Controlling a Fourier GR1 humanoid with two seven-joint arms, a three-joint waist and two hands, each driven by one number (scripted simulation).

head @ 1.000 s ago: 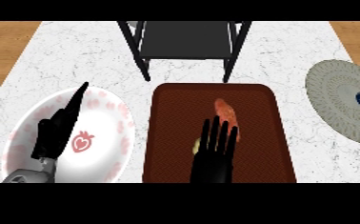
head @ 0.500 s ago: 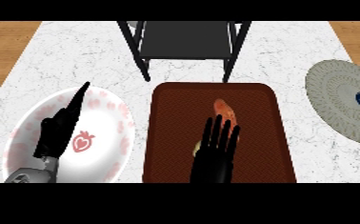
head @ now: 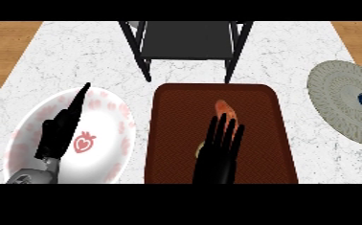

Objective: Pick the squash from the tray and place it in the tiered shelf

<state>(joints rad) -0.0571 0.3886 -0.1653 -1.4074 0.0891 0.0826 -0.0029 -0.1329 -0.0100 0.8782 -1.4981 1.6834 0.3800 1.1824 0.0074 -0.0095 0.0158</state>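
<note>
White marble counter [head: 92, 61] | my right hand [head: 218, 152], fingers straight, has crept up over the pale yellow squash [head: 225, 110] on the brown tray [head: 268, 138] | grab comes next

We see both hands come in from the lower edge of the head view. Right hand [head: 218, 153] — black, flat, palm down, fingers straight and slightly spread, pointing toward the far side of the counter; fingertips [head: 223, 119] level with one another, thumb not distinguishable. Its forearm is cut off by the lower edge. Left hand [head: 59, 132] — also black, seen edge-on, fingers straight and together, tapering to a point that angles up and slightly right. Below it we note a short stretch of grey wrist [head: 32, 175] at the lower left corner. Neither hand curls round anything.
</note>
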